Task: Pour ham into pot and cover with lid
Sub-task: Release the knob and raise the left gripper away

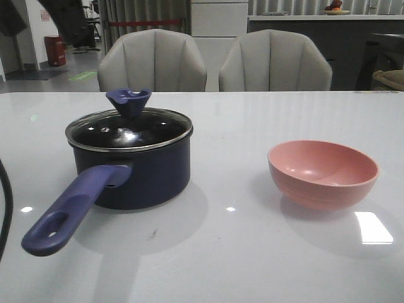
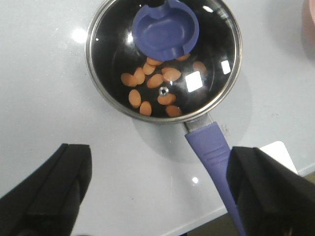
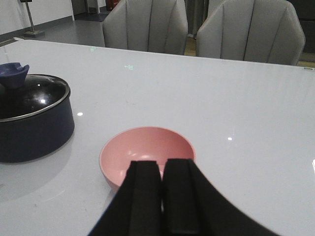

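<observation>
The dark-blue pot [image 1: 142, 177] stands on the left of the table, its long handle [image 1: 69, 211] pointing toward the front left. The glass lid [image 1: 129, 129] with its blue knob [image 1: 128, 101] sits flat on the pot. In the left wrist view, several orange-pink slices of ham [image 2: 155, 81] show through the lid [image 2: 216, 54]. My left gripper [image 2: 160, 191] hovers open above the table beside the pot, holding nothing, with one finger [image 2: 268, 191] over the handle. My right gripper [image 3: 162, 169] is shut and empty, just short of the empty pink bowl [image 3: 147, 147].
The pink bowl [image 1: 323, 173] stands on the right of the white table [image 1: 252, 252], well apart from the pot. Two grey chairs [image 1: 151, 60] [image 1: 274, 60] stand behind the table's far edge. The table's near edge [image 2: 197, 223] lies under the left gripper.
</observation>
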`<state>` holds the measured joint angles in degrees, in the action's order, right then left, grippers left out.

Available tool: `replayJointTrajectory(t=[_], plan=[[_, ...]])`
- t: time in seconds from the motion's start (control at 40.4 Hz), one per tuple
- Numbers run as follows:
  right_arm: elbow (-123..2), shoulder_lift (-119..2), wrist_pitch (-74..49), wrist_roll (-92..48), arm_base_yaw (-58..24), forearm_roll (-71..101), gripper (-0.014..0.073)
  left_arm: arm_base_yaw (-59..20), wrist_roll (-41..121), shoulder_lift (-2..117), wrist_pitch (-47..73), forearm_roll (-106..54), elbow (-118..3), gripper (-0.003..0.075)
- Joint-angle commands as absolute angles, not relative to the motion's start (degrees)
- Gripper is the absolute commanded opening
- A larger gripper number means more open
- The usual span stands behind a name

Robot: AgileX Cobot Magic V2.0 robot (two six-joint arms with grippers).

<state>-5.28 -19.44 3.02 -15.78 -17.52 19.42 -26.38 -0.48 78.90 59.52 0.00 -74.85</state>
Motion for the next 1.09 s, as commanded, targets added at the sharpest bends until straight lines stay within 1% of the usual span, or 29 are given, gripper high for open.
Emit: replayJointTrajectory(t=[0.0,0.322,0.52,0.619,0.693,0.792,0.817,0.891,0.941,0.966,1.015,1.065], plan=[[-6.8,-19.7,7.8,-16.2,-17.7,19.2,0.0155,-26.2,-0.5,71.5,55.1,0.8,-70.4,0.0571],[-6.8,-19.7,7.8,-16.2,-17.7,19.2,0.0155,-26.2,-0.5,49.9,47.0,1.6,-49.5,0.0571],[-6.8,-19.7,7.8,-16.2,-17.7,19.2,0.0155,-26.2,-0.5,33.8,36.7,0.7,-36.9,0.0570],[-6.8,-19.7,7.8,-16.2,-17.7,19.2,0.0155,-26.2,-0.5,25.4,31.0,0.6,-30.9,0.0547],[-6.8,-19.7,7.8,-16.2,-17.7,19.2,0.0155,-26.2,-0.5,20.8,27.3,0.5,-27.5,0.0513],[-6.8,-19.7,7.8,-16.2,-17.7,19.2,0.0155,-26.2,-0.5,16.2,23.6,0.5,-23.9,0.0410],[-6.8,-19.7,7.8,-16.2,-17.7,19.2,0.0155,-26.2,-0.5,15.1,22.8,0.0,-23.1,0.0352],[-6.8,-19.7,7.8,-16.2,-17.7,19.2,0.0155,-26.2,-0.5,13.6,21.4,-0.6,-21.8,0.0216],[-6.8,-19.7,7.8,-16.2,-17.7,19.2,0.0155,-26.2,-0.5,13.2,21.0,-1.0,-21.5,0.0106],[-6.8,-19.7,7.8,-16.2,-17.7,19.2,0.0155,-26.2,-0.5,13.2,21.0,-0.8,-21.5,0.0103],[-6.8,-19.7,7.8,-16.2,-17.7,19.2,0.0155,-26.2,-0.5,13.2,21.0,-0.8,-21.5,0.0129],[-6.8,-19.7,7.8,-16.2,-17.7,19.2,0.0155,-26.2,-0.5,13.2,21.2,-0.8,-21.5,0.0120]])
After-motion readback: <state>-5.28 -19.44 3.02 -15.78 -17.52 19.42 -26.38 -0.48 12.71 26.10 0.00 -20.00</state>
